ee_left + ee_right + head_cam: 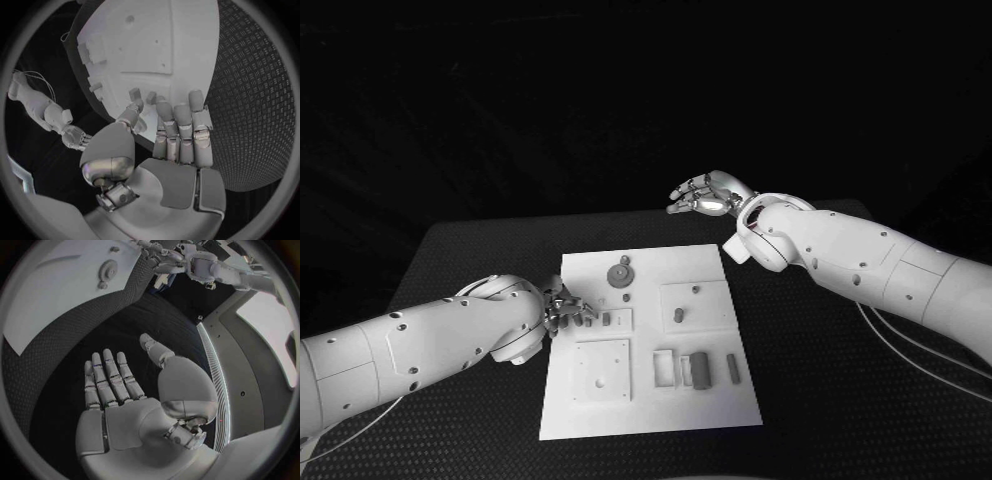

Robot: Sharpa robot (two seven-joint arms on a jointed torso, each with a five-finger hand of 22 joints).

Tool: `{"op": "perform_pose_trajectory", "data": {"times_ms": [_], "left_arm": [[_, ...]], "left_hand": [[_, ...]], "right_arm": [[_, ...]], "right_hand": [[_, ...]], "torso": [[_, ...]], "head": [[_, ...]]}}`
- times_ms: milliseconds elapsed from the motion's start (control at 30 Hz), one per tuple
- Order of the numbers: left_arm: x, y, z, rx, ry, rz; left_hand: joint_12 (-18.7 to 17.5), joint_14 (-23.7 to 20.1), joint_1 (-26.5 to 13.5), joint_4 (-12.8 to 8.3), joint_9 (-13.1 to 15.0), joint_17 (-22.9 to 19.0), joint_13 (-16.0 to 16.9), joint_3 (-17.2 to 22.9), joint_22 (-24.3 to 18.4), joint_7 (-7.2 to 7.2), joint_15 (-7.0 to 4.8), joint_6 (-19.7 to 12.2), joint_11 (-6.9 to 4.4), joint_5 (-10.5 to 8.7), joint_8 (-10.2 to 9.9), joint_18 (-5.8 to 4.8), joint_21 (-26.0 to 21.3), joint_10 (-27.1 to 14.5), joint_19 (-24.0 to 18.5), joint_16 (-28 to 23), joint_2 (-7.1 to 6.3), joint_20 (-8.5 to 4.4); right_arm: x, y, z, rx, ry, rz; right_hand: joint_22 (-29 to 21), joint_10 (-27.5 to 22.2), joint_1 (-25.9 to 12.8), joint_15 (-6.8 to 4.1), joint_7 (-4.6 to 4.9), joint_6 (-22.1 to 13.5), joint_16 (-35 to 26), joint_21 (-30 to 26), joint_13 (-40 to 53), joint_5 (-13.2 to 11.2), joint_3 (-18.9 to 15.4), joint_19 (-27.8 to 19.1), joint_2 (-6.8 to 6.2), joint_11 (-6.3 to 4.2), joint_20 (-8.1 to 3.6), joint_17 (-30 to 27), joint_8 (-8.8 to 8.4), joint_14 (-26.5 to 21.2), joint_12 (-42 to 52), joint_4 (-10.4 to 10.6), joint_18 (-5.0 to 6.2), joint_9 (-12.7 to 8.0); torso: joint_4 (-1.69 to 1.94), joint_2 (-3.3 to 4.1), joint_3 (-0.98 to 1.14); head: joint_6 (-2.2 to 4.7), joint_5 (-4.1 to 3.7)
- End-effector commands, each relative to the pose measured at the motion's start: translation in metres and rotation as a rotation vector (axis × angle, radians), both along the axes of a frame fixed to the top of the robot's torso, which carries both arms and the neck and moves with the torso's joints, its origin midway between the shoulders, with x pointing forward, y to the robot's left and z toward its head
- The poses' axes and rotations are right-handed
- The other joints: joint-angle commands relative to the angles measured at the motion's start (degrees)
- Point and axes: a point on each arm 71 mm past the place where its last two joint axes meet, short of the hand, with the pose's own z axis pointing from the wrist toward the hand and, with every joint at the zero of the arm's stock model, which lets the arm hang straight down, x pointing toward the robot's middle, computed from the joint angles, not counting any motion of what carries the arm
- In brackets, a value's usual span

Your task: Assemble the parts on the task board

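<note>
Head view: my left robot hand (567,311), fingers apart, holding nothing, sits at the board's (711,262) left edge; right robot hand (704,194) spread, empty. Careless reaching could knock parts (700,368).

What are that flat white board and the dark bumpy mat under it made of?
The flat white task board looks like smooth matt plastic: even, no grain, with crisp recesses. I can't rule out painted metal. The dark table mat looks like textured rubber or embossed sheet, judging by its regular pattern of small raised bumps.
</note>
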Motion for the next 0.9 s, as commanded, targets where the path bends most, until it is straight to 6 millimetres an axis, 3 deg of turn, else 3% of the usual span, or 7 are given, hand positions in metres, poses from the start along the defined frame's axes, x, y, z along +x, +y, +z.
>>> {"op": "perform_pose_trajectory", "data": {"times_ms": [33,233,500,667,700,833,900], "left_arm": [[0.000,0.002,0.001,-0.028,-0.010,0.005],[0.003,0.005,0.012,-0.198,-0.108,0.070],[0.018,0.002,0.040,-0.411,-0.341,0.049],[0.024,-0.003,0.043,-0.499,-0.364,-0.016],[0.024,-0.007,0.043,-0.508,-0.357,-0.043],[0.024,-0.022,0.043,-0.455,-0.356,-0.215],[0.025,-0.029,0.044,-0.373,-0.415,-0.325]], "left_hand": [[-0.17,-0.23,-0.39,-0.18,-0.05,0.03,0.06,-0.29,0.73,-0.04,-0.25,-0.34,-0.09,-0.21,-0.24,-0.23,-0.39,-0.24,-0.07,0.26,0.15,-0.22],[-1.07,-2.24,1.55,-2.52,-0.67,-0.46,-0.27,-0.28,0.54,1.53,-0.17,-4.25,1.39,0.52,-2.10,-0.75,-1.37,-2.55,-1.57,-0.77,0.65,0.11],[-4.98,-7.16,7.05,-3.27,-0.99,-2.70,-2.73,0.31,-0.71,3.62,2.35,-8.27,3.87,0.81,-3.52,-0.84,-4.81,-7.84,-6.48,-4.55,0.12,2.50],[-14.78,-12.82,16.09,-3.24,-2.11,-7.00,-8.38,9.33,-4.58,5.68,7.16,-10.11,6.66,1.08,-4.50,-0.84,-10.57,-13.67,-13.15,-13.03,2.46,6.94],[-18.36,-12.68,16.27,-3.24,-2.41,-8.04,-10.49,11.35,-5.55,6.11,8.23,-10.40,7.69,0.67,-4.80,-0.65,-11.48,-13.26,-13.78,-15.24,2.16,7.90],[-32.17,-9.89,17.55,-3.19,-4.21,-8.58,-17.54,12.98,-7.20,7.30,8.25,-12.66,10.69,-3.36,-6.57,-0.07,-11.54,-12.99,-12.30,-17.84,1.48,8.22],[-36.56,-8.73,18.43,-3.38,-5.19,-8.19,-19.64,12.09,-7.41,8.40,8.13,-14.86,12.20,-4.24,-7.84,0.21,-11.18,-15.40,-11.29,-17.72,0.13,7.94]], "right_arm": [[0.000,0.001,0.000,0.003,-0.002,0.012],[0.000,0.000,-0.001,0.002,-0.002,0.009],[0.000,-0.004,-0.002,0.000,-0.001,0.002],[-0.001,-0.004,-0.002,0.001,0.000,0.003],[-0.001,-0.004,-0.002,0.001,0.000,0.003],[-0.001,-0.003,-0.002,0.001,0.000,0.004],[-0.001,-0.002,-0.002,0.002,0.000,0.005]], "right_hand": [[0.06,0.57,-0.55,0.27,3.69,-0.44,-0.35,-0.33,-0.08,-0.12,0.00,0.06,0.15,-0.03,0.28,-0.08,0.25,0.15,-0.37,0.24,-0.88,-0.09],[0.08,0.58,-0.54,0.26,3.69,-0.44,-0.34,-0.34,-0.08,-0.12,0.01,0.06,0.16,-0.03,0.28,-0.08,0.26,0.16,-0.38,0.25,-0.88,-0.09],[0.10,0.59,-0.53,0.26,3.68,-0.43,-0.34,-0.35,-0.08,-0.12,0.02,0.08,0.18,-0.03,0.28,-0.08,0.27,0.17,-0.40,0.25,-0.87,-0.09],[0.12,0.61,-0.52,0.26,3.68,-0.43,-0.34,-0.36,-0.08,-0.12,0.02,0.08,0.18,-0.03,0.27,-0.08,0.28,0.17,-0.41,0.25,-0.87,-0.10],[0.12,0.61,-0.52,0.26,3.68,-0.43,-0.34,-0.36,-0.08,-0.12,0.02,0.08,0.18,-0.03,0.27,-0.08,0.28,0.18,-0.41,0.25,-0.87,-0.10],[0.13,0.62,-0.52,0.26,3.68,-0.43,-0.34,-0.37,-0.08,-0.12,0.02,0.09,0.18,-0.03,0.27,-0.08,0.29,0.18,-0.42,0.25,-0.86,-0.10],[0.14,0.62,-0.52,0.25,3.68,-0.43,-0.34,-0.37,-0.08,-0.12,0.02,0.09,0.18,-0.03,0.27,-0.08,0.29,0.18,-0.42,0.26,-0.86,-0.10]], "torso": [[-0.02,0.00,-0.01],[-0.05,0.04,0.01],[0.01,0.03,0.02],[0.00,-0.02,0.02],[0.01,-0.01,0.01],[0.00,0.03,0.00],[-0.02,0.04,0.02]], "head": [[0.12,0.05],[0.29,-0.20],[0.43,-0.25],[0.53,-0.35],[0.55,-0.38],[0.63,-0.33],[0.71,-0.29]]}}
